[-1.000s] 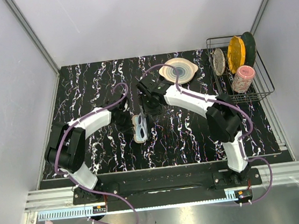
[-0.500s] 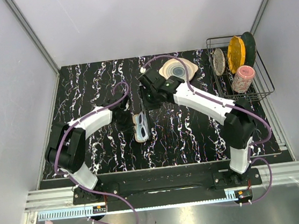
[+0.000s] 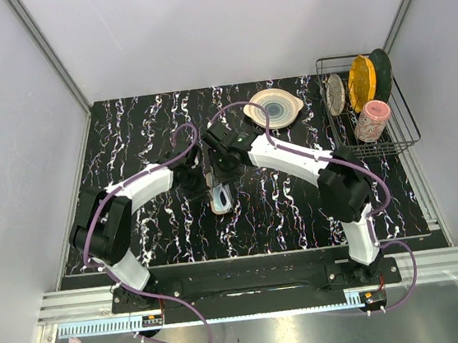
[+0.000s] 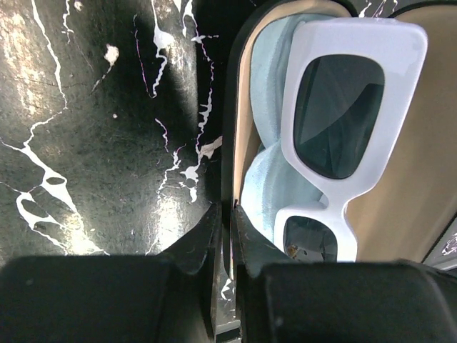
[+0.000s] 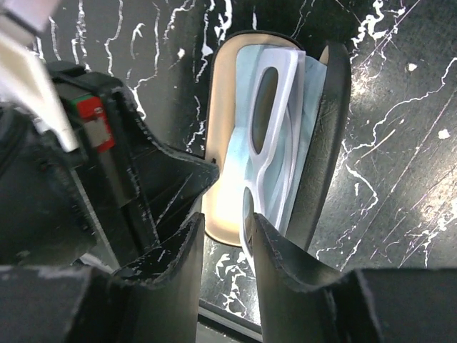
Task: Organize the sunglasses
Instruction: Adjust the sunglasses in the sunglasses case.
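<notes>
Now sunglasses (image 4: pixel 343 128) on cloth (image 4: pixel 265 187) inside case (image 4: pixel 403 179); left fingers (image 4: pixel 191 251) pinching case rim.

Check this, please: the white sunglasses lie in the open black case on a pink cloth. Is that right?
No: the cloth is light blue, not pink. The left wrist view shows the white sunglasses lying on it in the open black case.
</notes>
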You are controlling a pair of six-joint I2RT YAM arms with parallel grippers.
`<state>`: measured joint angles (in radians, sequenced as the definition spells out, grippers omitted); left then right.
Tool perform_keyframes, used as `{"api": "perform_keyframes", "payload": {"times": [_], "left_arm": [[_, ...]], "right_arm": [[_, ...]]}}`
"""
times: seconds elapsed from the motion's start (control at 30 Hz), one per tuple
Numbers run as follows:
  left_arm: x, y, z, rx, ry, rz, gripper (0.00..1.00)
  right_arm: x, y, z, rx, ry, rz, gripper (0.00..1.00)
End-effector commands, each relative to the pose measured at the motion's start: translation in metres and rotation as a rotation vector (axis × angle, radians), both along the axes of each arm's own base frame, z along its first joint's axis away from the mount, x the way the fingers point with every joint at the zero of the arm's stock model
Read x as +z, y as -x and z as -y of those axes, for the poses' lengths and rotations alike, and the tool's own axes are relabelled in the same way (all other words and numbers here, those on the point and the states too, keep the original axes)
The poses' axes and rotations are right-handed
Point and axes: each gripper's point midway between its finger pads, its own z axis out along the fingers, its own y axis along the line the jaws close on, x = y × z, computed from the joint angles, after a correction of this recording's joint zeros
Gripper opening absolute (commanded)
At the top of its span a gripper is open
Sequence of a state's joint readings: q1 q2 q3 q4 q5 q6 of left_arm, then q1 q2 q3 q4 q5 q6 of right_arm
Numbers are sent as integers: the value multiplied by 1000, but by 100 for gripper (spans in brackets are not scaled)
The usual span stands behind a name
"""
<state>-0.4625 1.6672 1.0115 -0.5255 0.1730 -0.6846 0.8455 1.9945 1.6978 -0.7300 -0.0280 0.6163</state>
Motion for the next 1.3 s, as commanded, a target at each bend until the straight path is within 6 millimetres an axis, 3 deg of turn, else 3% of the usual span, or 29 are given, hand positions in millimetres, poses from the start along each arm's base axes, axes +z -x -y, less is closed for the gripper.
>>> {"api": "perform_keyframes", "payload": {"times": [0.0, 0.47, 0.6, 0.7, 0.93, 1.27], "left_arm": [[6, -8, 11, 8, 57, 33, 0], [5, -7, 19, 6, 95, 22, 0], [5, -7, 21, 4, 107, 17, 0], [3, -6, 21, 3, 108, 13, 0], [-3, -4, 18, 4, 94, 4, 0], [-14, -1, 18, -3, 98, -8, 0]], "right_arm": [[-3, -1, -1, -6, 22, 5, 39], [-30, -9, 10, -9, 127, 19, 36], [-35, -13, 10, -7, 139, 30, 33], [-39, -13, 8, -5, 138, 26, 24], [-30, -14, 8, -9, 124, 42, 1], [-8, -8, 0, 13, 2, 70, 0]]}}
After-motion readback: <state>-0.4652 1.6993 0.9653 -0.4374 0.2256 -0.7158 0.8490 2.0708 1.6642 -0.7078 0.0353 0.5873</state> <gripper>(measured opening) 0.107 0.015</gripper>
